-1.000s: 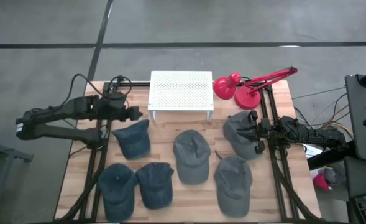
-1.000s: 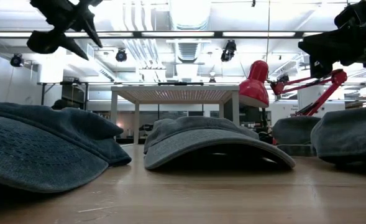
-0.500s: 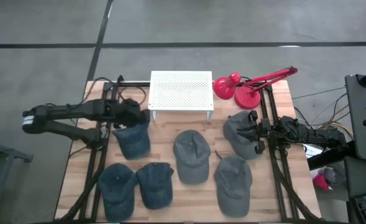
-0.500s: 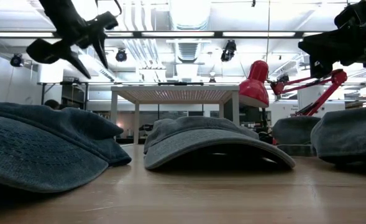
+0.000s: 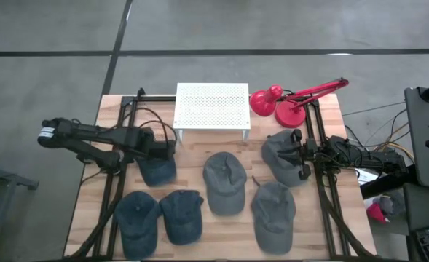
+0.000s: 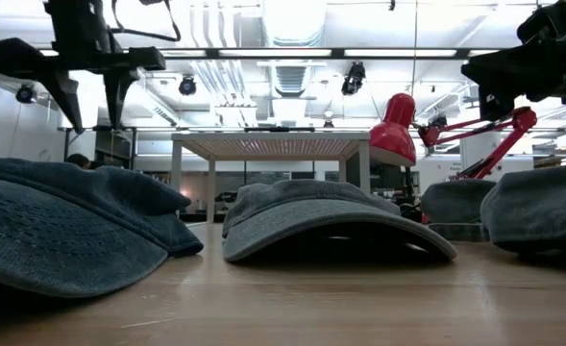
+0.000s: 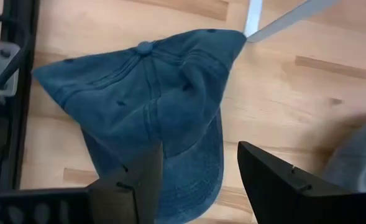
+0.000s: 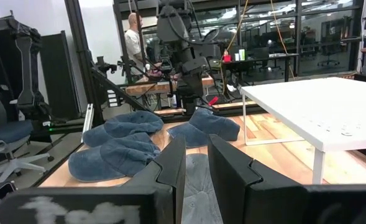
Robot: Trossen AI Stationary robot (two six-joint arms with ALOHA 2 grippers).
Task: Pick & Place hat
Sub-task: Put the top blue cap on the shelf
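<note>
Several caps lie on the wooden table. A blue cap (image 5: 156,166) (image 7: 151,106) rests crown up just near of the white stand's left leg. My left gripper (image 5: 166,148) (image 7: 198,171) (image 6: 92,104) hangs above it, open and pointing down, with its fingers over the cap's brim side; it touches nothing. My right gripper (image 5: 299,156) (image 8: 196,165) waits in the air over a grey cap (image 5: 280,156) at the table's right side, its fingers a narrow gap apart.
Two more blue caps (image 5: 138,215) (image 5: 182,216) lie at the near left, and grey caps (image 5: 223,182) (image 5: 274,209) sit in the middle and near right. A white perforated stand (image 5: 212,108) and a red desk lamp (image 5: 280,107) occupy the far edge. People show beyond the table.
My left gripper has moved down and toward the table's near edge, from beside the stand's left corner to over the blue cap, and has turned from a slant to pointing straight down. The right arm has kept still.
</note>
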